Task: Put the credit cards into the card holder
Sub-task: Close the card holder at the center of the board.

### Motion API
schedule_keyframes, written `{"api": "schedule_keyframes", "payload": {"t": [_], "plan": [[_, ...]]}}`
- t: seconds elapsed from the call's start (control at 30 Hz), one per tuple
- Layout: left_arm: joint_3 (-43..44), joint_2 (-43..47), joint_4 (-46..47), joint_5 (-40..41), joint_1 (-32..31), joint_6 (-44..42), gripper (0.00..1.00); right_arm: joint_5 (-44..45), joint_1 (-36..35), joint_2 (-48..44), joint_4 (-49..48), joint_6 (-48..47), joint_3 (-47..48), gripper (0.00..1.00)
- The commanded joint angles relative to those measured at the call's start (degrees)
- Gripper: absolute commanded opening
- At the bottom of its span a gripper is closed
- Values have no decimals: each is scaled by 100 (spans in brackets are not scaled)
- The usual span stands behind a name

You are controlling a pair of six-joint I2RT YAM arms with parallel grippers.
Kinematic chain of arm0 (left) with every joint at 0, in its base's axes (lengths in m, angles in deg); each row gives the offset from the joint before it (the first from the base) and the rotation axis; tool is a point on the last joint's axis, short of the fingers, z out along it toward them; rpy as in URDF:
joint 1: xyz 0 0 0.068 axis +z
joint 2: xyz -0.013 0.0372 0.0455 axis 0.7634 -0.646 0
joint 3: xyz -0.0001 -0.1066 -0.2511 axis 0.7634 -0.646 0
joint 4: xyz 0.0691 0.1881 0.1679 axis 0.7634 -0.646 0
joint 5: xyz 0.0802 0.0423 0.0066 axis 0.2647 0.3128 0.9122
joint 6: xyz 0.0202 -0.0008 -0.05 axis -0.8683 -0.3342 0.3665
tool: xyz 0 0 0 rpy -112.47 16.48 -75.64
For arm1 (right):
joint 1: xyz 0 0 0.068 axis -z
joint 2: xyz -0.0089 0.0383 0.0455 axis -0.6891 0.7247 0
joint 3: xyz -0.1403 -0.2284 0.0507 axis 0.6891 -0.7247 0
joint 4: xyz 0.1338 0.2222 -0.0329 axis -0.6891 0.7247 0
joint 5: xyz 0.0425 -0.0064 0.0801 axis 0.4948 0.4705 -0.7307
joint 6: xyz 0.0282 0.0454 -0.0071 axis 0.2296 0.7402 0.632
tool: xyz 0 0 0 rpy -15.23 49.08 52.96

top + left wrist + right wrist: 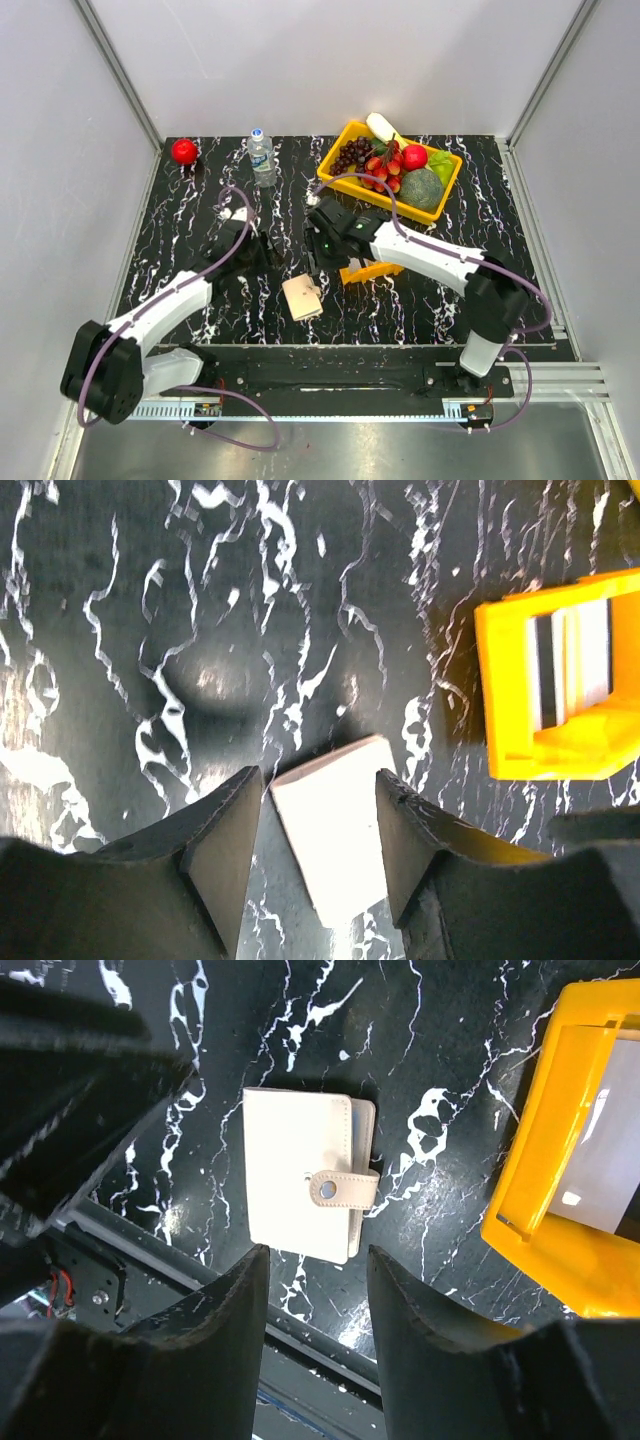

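The card holder [302,297] is a closed cream wallet with a snap strap, lying flat near the table's front edge. It shows whole in the right wrist view [295,1175], just beyond my right gripper [318,1255], which is open and empty. My left gripper [320,785] is open, and a corner of the card holder [335,830] shows on the table between its fingers. The credit cards [572,665] are grey and white and lie in the small orange tray [500,680]. They also show in the right wrist view [600,1155]. In the top view my left gripper [268,252] and right gripper [318,262] hang beyond the wallet.
The small orange tray [372,270] sits right of the wallet, partly under my right arm. A yellow basket [345,140] of fruit stands at the back right. A water bottle [262,157] and a red apple [184,151] stand at the back. A metal rail [180,1250] runs along the front edge.
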Motion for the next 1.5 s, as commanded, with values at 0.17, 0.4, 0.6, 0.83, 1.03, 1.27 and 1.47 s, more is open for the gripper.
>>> {"api": "schedule_keyframes", "payload": {"t": [0.17,0.4,0.6,0.83,1.03,1.27,1.47], "plan": [[-774,967,-388,293,12,590,52,595,-382,707,760,-11,783,49],[-897,1038,-274,59,3,616,52,832,-654,1112,927,50,1056,48],[-932,1029,-221,-4,3,599,51,982,-681,1323,1050,68,1231,42],[-906,976,-169,-48,3,590,51,956,-716,1455,1095,-11,1319,41],[-915,941,-125,-75,3,590,51,956,-725,1560,1086,-46,1372,44],[-897,915,-125,-83,3,563,51,1105,-725,1683,1165,-37,1451,38],[-889,844,-81,-118,3,546,50,1105,-725,1728,1218,-73,1530,27]]}}
